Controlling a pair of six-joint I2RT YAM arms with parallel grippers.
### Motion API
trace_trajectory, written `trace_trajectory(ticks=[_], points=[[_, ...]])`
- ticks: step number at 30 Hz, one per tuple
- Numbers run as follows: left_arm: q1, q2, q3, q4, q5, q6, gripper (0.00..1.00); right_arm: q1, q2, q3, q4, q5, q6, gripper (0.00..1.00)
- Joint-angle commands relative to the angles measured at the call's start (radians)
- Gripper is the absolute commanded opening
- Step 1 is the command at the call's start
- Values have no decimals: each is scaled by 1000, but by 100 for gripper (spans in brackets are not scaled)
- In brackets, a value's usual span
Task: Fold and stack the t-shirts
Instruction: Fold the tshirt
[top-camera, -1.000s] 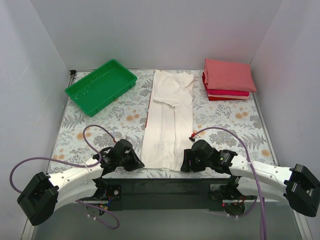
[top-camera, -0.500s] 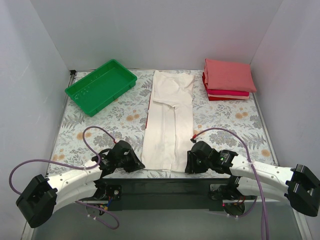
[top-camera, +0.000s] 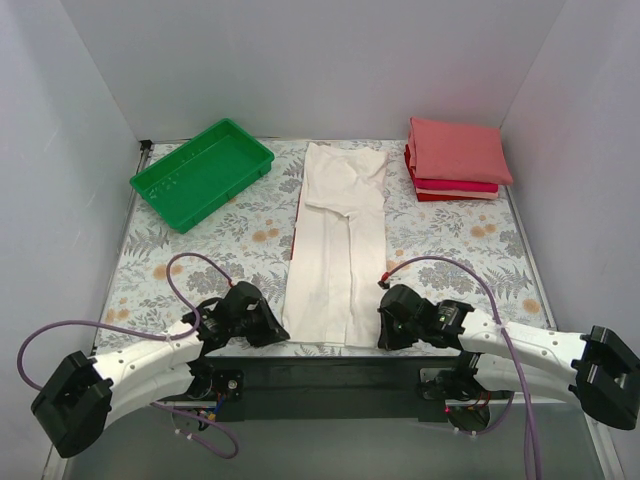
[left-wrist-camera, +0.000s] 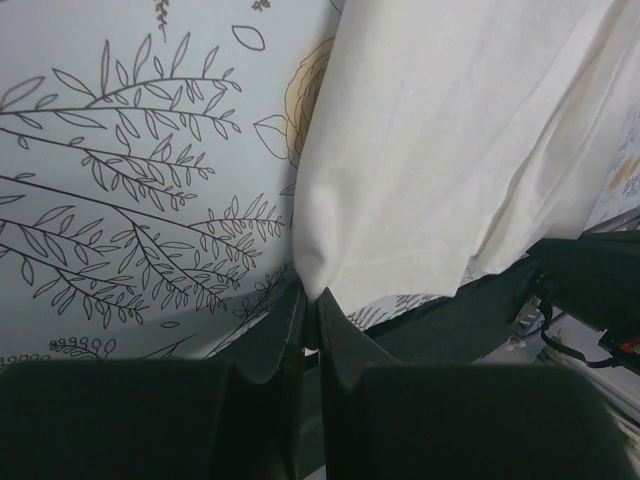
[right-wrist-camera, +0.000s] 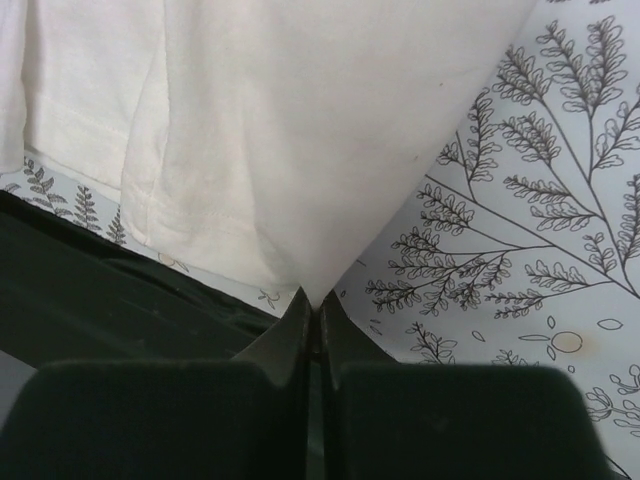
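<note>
A white t-shirt (top-camera: 335, 245) lies folded into a long strip down the middle of the table, plain side up, with a sliver of red showing along its left edge. My left gripper (top-camera: 277, 333) is shut on the strip's near left corner (left-wrist-camera: 310, 285). My right gripper (top-camera: 383, 335) is shut on the near right corner (right-wrist-camera: 315, 292). Both hem corners are pinched into points between the black fingers. A stack of folded t-shirts (top-camera: 456, 158), salmon-pink on top with red and cream below, sits at the back right.
A green plastic tray (top-camera: 202, 172) stands at the back left on the floral tablecloth (top-camera: 180, 255). The black near table edge (top-camera: 330, 365) runs just below the hem. Purple cables loop beside both arms. White walls close in the left, right and back.
The right gripper has moved slightly right along the hem and closed on the near right corner. The left gripper stays shut on its corner.
</note>
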Motion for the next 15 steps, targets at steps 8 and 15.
trace_trajectory(ticks=[8, 15], points=[[-10, -160, 64, -134, 67, 66, 0, 83, -15, 64, -6, 30, 0, 1], [-10, -101, 141, -62, -53, 58, 0, 82, 11, 159, -11, 180, -52, 1]])
